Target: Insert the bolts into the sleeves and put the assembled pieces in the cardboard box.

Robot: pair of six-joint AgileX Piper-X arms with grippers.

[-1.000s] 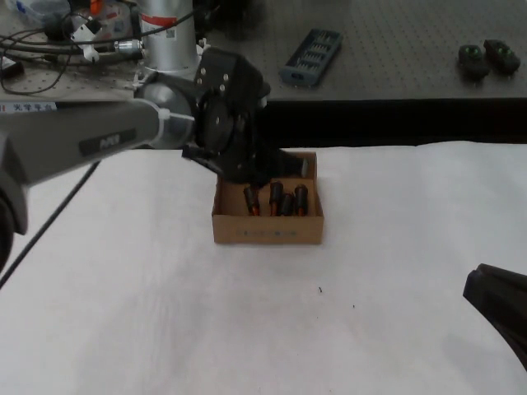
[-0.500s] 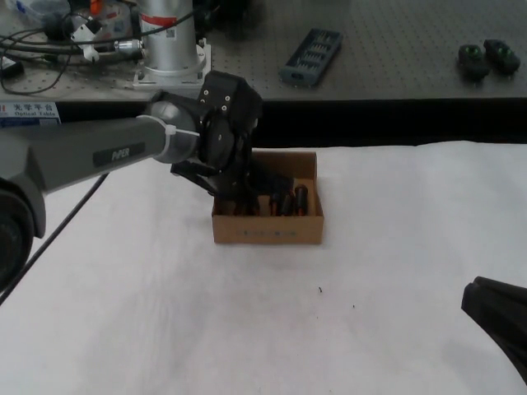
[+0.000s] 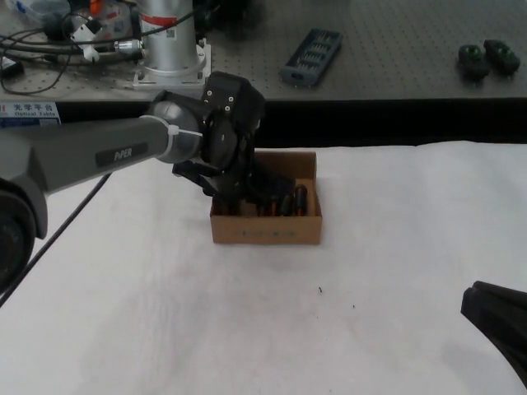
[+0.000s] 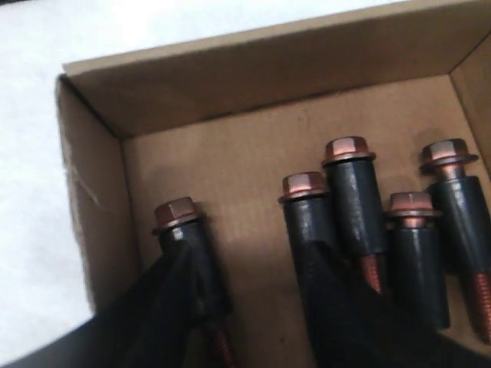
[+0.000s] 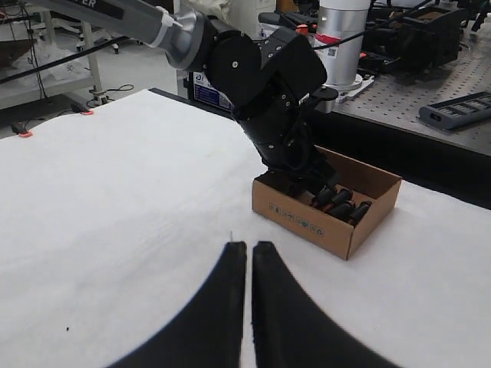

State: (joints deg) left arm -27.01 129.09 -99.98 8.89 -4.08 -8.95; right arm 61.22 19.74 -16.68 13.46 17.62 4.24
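The cardboard box (image 3: 268, 230) sits mid-bench on the white cloth, with several bolts in black sleeves (image 3: 288, 200) lying inside. My left gripper (image 3: 247, 193) reaches down into the box's left part. In the left wrist view the box (image 4: 253, 77) holds one assembled piece (image 4: 184, 238) apart at one side and a row of others (image 4: 360, 199). The left gripper (image 4: 245, 268) is open, one finger against the lone piece, bare box floor between the fingers. My right gripper (image 5: 249, 249) is shut and empty, high over the cloth, well short of the box (image 5: 299, 218).
Behind the cloth runs a perforated metal bench with a blue bit case (image 3: 311, 53), two dark knobs (image 3: 487, 58), cables and an arm base (image 3: 169, 41). The right gripper (image 3: 494, 317) sits at the near right corner. Bare white cloth surrounds the box.
The left arm has come down, bringing its gripper from above the box's left rear into the box. The right gripper has barely shifted.
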